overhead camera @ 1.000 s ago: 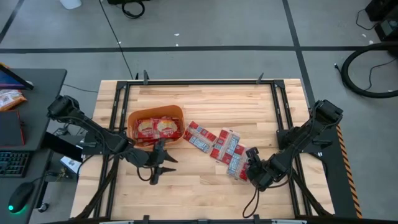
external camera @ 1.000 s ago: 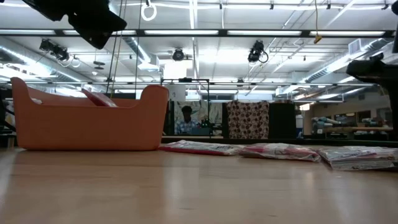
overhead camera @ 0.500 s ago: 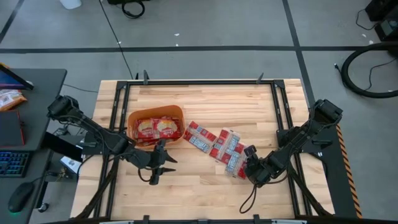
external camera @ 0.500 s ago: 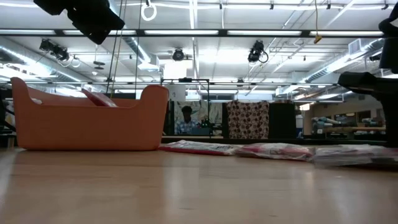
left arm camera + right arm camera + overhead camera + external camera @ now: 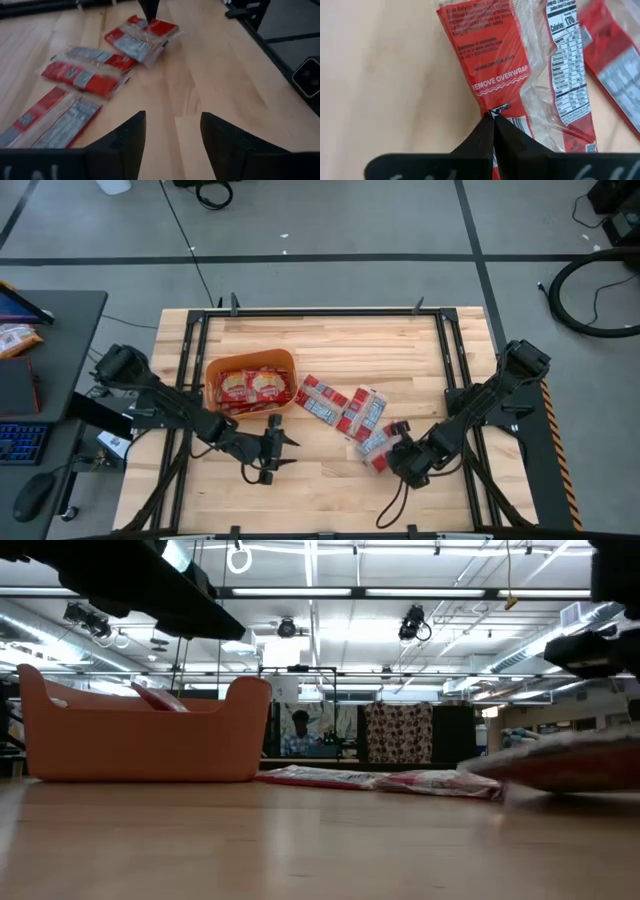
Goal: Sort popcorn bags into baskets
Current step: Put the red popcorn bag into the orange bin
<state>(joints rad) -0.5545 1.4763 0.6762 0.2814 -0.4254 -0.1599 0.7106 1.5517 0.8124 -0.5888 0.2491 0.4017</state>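
On the pale wooden table (image 5: 330,350), an orange plastic tub (image 5: 250,367) already holds red packets. The left gripper (image 5: 280,452) is held open and empty nearby. A red and silver popcorn bag (image 5: 520,75) is pinched at one side by the right gripper (image 5: 492,120), beside the loose packets (image 5: 335,405). Slippage is risked by so thin a hold.

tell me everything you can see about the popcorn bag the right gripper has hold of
The held popcorn bag is a flat red packet in clear overwrap, with white print reading "remove overwrap" and a white nutrition panel. The right gripper has its fingers shut on one side, puckering the film there. In the low view the bag is tilted, one end raised off the wooden table. It sits at the near end of the loose row.
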